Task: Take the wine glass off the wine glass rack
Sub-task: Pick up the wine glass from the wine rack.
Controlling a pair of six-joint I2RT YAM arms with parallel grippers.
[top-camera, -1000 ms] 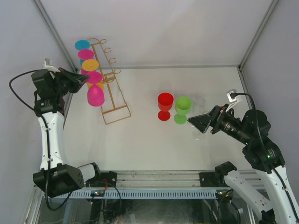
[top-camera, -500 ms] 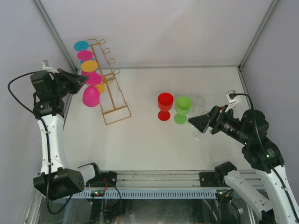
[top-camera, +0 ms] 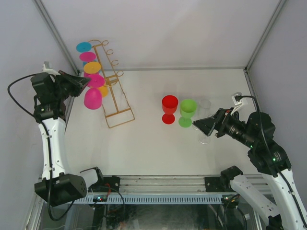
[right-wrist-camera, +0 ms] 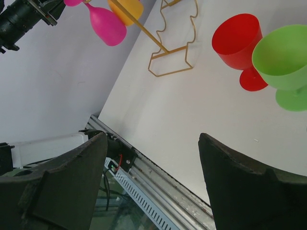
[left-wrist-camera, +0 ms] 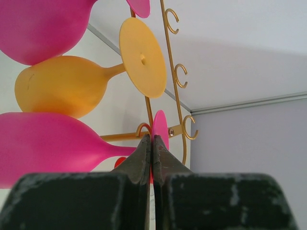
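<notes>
My left hand (left-wrist-camera: 151,143) is clamped tight on the foot of the magenta plastic wine glass (left-wrist-camera: 48,143), which hangs upside down, its foot beside the lowest hook of the thin gold wire wine glass rack (top-camera: 113,79). My right hand (right-wrist-camera: 153,139) has its fingers spread wide and holds nothing, above the white table (top-camera: 144,139).

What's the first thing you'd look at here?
Bright pink, yellow and blue wine glasses crowd the gold wine glass rack at the far left. The left hand pinches the foot of the lowest pink wine glass. A red glass and a green glass stand mid-table.
</notes>
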